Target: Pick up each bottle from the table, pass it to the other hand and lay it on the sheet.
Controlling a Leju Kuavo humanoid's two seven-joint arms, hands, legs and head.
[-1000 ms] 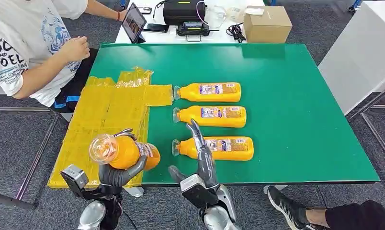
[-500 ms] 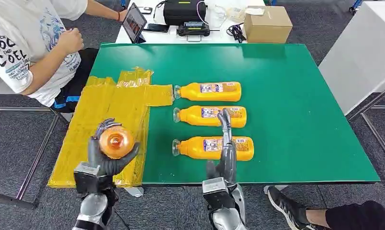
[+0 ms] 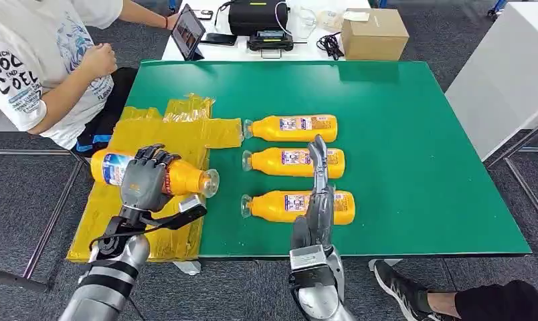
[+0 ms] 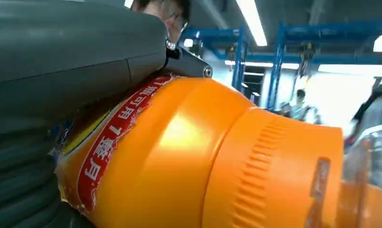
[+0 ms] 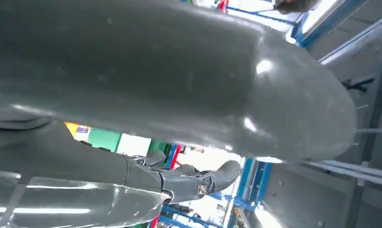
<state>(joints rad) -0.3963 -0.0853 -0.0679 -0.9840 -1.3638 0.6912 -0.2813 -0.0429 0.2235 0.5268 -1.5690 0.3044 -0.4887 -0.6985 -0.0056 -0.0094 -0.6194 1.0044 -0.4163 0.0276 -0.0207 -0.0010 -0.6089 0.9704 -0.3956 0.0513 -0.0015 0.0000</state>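
Left hand [image 3: 144,185] grips bottle [image 3: 186,179] lying crosswise over yellow sheet [image 3: 156,144] at frame left, cap toward the empty, spread right hand [image 3: 318,215].

Bare green table [image 3: 420,167] lies right of the three-bottle row [image 3: 296,162]; the yellow sheet [image 3: 156,144] adjoins its left.

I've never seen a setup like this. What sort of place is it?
Probably a robot test lab or workshop: a green table with lined-up orange bottles, a side table holding a tablet and electronics, blue steel racks and strip lights overhead.
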